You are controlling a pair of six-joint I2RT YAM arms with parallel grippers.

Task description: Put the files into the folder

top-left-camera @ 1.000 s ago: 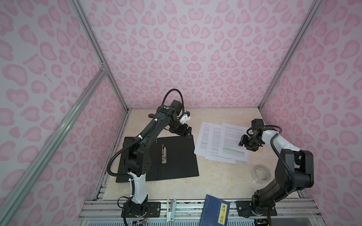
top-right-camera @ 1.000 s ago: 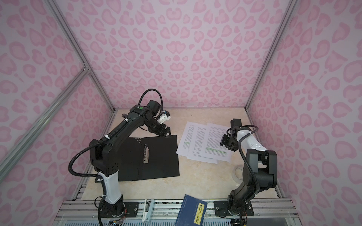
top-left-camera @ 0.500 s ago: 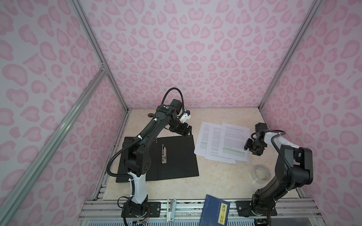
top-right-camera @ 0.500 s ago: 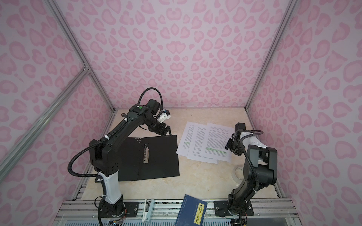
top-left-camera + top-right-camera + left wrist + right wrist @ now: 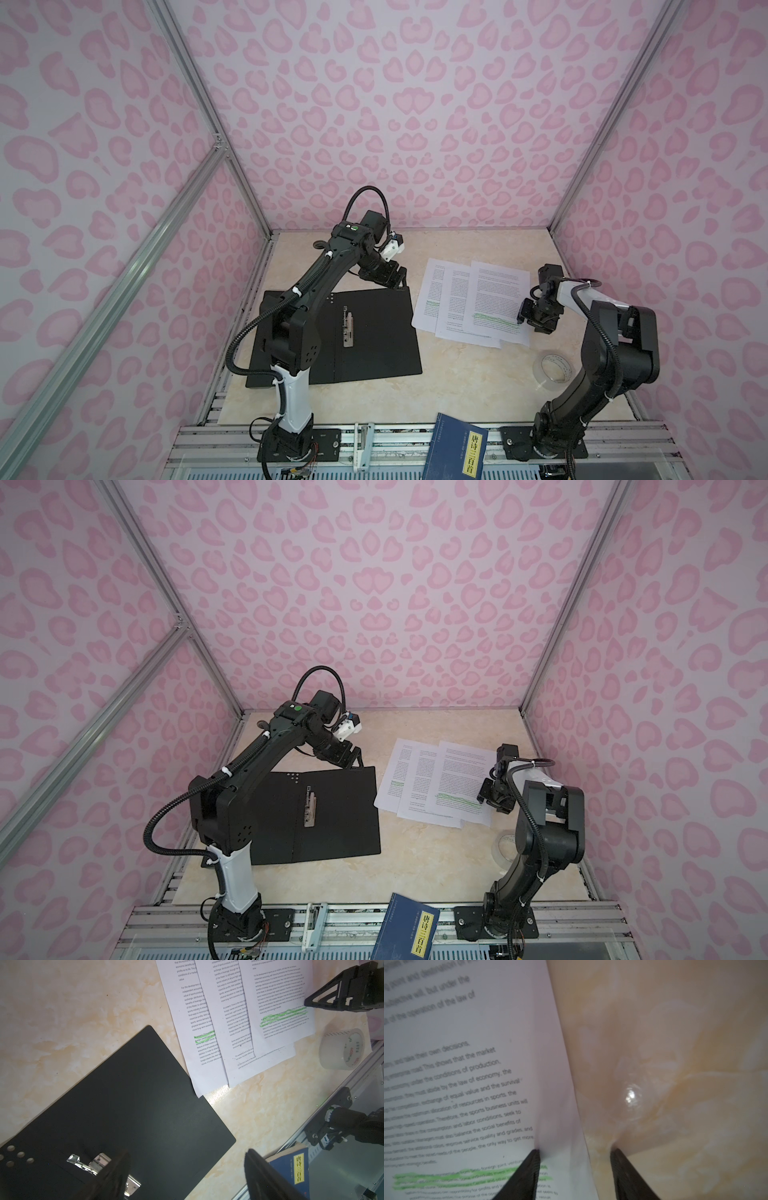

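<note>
The folder lies open, with the files fanned just beside its right edge. The left gripper hangs empty, jaws spread, over the folder's far right corner; the right gripper, jaws apart and gripping nothing, straddles the files' edge farthest from the folder

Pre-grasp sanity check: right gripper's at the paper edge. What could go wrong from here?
1. The right gripper is open astride the top sheet's edge, one jaw on paper, one on the table. Closing could crumple it or lift that sheet alone, since the files lie fanned.
2. The leftmost sheet's corner sits at the folder's edge, so dragging might push it underneath.
3. The tape roll near the right arm could get knocked.
</note>
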